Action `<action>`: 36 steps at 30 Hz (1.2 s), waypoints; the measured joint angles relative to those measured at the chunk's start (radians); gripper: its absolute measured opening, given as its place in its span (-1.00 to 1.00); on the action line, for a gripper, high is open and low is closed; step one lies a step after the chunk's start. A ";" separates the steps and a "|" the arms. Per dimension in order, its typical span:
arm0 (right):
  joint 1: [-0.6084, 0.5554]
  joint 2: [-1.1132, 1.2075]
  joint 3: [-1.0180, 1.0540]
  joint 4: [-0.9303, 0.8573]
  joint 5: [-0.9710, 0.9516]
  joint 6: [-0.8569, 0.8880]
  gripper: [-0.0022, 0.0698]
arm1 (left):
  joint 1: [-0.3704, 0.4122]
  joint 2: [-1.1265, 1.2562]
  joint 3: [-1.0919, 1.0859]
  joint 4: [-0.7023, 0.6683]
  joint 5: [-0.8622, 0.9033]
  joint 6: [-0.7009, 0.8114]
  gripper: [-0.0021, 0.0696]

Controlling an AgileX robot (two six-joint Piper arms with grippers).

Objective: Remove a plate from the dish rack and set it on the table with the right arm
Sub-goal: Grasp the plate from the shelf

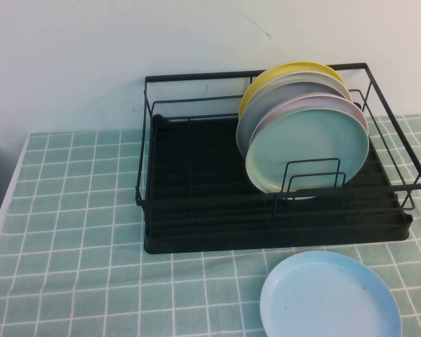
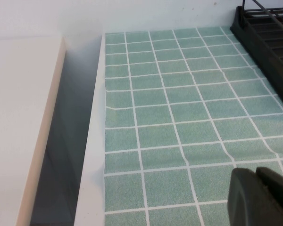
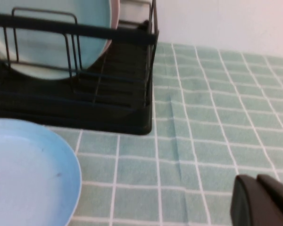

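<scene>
The pale mint-green plate [image 1: 309, 151] stands upright at the front of a stack in the black wire dish rack [image 1: 196, 203], behind a wire divider. It also shows in the right wrist view [image 3: 52, 42] inside the rack [image 3: 108, 99]. The table [image 1: 70, 210] has a mint-green grid cloth. Neither gripper shows in the high view. My right gripper [image 3: 255, 181] is shut and empty, well above the cloth to the right of the rack's front corner. My left gripper [image 2: 257, 176] is shut and empty over the cloth left of the rack [image 2: 269, 42].
A light sky-blue plate [image 1: 330, 298] lies flat on the table in front of the rack's right end; it also shows in the right wrist view [image 3: 23, 174]. Pink [image 1: 361, 112], grey [image 1: 295, 95] and yellow [image 1: 288, 70] plates stand behind the mint one. The table's left edge [image 2: 92, 155] drops off.
</scene>
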 joint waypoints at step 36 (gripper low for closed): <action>0.000 0.000 -0.038 0.000 -0.873 -0.043 -0.95 | 0.000 0.000 0.000 0.000 0.000 0.002 -0.95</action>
